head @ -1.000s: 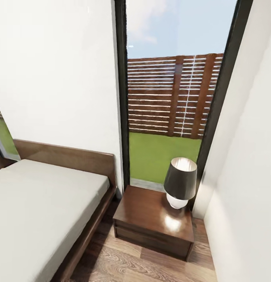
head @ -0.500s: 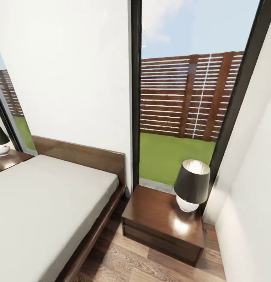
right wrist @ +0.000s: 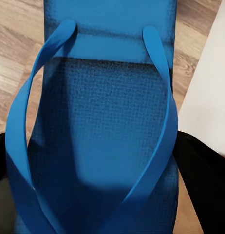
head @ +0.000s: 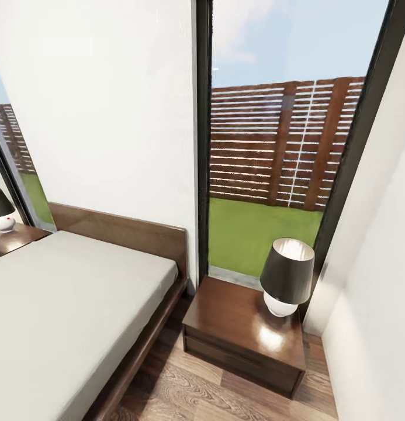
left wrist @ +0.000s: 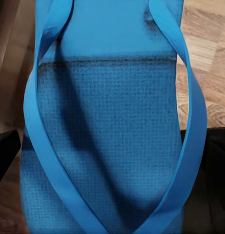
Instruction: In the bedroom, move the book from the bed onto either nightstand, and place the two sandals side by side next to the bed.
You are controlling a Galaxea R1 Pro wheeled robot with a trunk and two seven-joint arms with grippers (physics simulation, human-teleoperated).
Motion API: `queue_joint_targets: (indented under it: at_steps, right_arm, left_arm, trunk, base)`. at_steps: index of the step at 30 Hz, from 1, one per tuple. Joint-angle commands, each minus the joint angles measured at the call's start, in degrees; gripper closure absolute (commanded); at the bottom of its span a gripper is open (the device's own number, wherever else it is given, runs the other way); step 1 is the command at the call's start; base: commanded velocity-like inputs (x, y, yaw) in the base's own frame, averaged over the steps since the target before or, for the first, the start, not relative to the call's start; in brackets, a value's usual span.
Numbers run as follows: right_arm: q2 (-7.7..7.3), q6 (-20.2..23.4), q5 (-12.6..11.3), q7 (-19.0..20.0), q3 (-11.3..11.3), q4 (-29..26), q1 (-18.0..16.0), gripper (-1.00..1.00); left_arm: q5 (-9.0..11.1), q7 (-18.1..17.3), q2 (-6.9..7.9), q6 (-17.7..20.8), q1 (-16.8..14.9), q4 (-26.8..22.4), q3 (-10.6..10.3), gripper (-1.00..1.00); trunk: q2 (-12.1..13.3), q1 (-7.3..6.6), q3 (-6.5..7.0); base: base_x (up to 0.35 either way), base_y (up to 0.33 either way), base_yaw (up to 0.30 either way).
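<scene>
A bright-blue sandal (left wrist: 107, 97) lies between the black fingers (left wrist: 6, 151) of my left gripper (left wrist: 105, 161), which is shut on it above the wood floor. In the right wrist view a second blue sandal (right wrist: 103, 107) is held the same way in my right gripper (right wrist: 93, 175), also shut. The head view has the bed (head: 68, 304) with its bare grey mattress at the left, and a dark-brown nightstand (head: 237, 327) beside it. Another nightstand (head: 18, 237) peeks in at the far left edge. The book is out of view.
A black-shaded lamp (head: 287, 275) stands on the near nightstand's right half; its left half is bare. A second lamp (head: 0, 210) sits on the far one. A tall black-framed window (head: 272, 146) is behind, a white wall (head: 371, 304) close on the right, plank floor (head: 190, 392) in front.
The head camera turned left over the first half second, shifting the whole picture right and bringing the far nightstand and its lamp into view. Since then the view has held still.
</scene>
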Motion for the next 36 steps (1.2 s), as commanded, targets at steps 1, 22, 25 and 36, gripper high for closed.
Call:
queue_joint_targets:
  at_steps: [1, 22, 25, 36]
  right_arm:
    - [0.04, -0.2, -0.61, -0.12, 0.49, 0.16, -0.05, 1.0]
    - [0.27, -0.22, -0.67, -0.12, 0.49, 3.28, 2.53, 1.0]
    - [0.3, -0.22, -0.65, -0.12, 0.51, 3.48, 2.93, 1.0]
    - [0.35, -0.29, -0.64, -0.12, 0.56, 3.61, 3.18, 1.0]
  left_arm:
    - [0.37, 0.26, 0.0, -0.12, 0.08, 0.0, -0.49, 1.0]
    - [0.42, 0.3, -1.67, 0.15, 2.74, 0.03, -0.33, 1.0]
    - [0.44, 0.3, -1.66, 0.05, 3.1, 0.03, -0.28, 1.0]
    - [0.51, 0.3, -1.61, -0.26, 3.59, 0.03, -0.14, 1.0]
  trunk:
    - [-0.12, 0.03, -0.12]
    - [-0.12, 0.03, -0.12]
    - [-0.12, 0.03, -0.12]
    - [-0.12, 0.03, -0.12]
  base:
    - [0.0, 0.0, 0.001]
    - [0.0, 0.0, 0.0]
    - [0.0, 0.0, 0.0]
    - [0.0, 0.0, 0.043]
